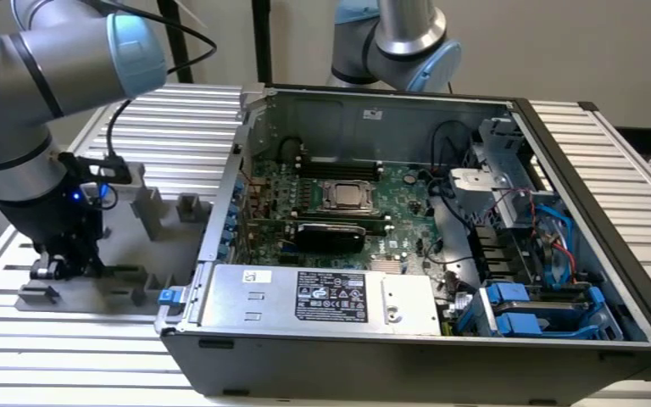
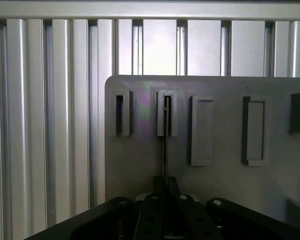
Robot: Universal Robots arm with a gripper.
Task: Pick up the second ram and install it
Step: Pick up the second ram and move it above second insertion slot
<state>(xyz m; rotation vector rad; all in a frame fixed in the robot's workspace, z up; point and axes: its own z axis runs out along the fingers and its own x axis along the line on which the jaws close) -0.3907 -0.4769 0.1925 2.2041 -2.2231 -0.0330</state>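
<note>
The robot arm [image 1: 31,102] stands on the exterior view's left. It reaches down to a gray plate [image 1: 122,254] that lies on the silver table [image 1: 597,153]. The gripper [image 1: 60,267] is low over the near part of this plate, among small gray blocks [image 1: 190,206].

In the wrist view the second ram [image 2: 165,150] shows edge on, so it looks like a thin dark line. It stands on the gray plate [image 2: 140,160]. Its far end sits in a small slot block [image 2: 167,97]. Its near end goes in between the two black fingers [image 2: 158,186]. The gripper [image 2: 166,182] is narrow, and its fingers sit tight on both sides of the ram, so it looks like it is holding it. Another slot block [image 2: 120,114] stands just beside the ram's block.

The big computer case [image 1: 416,356] lies open on the table, to the exterior view's right of the plate. The green motherboard [image 1: 399,191] is inside it. A gray box with a label [image 1: 314,297] sits at the near side of the case. The ram is well apart from the motherboard. A second robot arm [image 1: 399,38] stands at the far side, behind the case.
</note>
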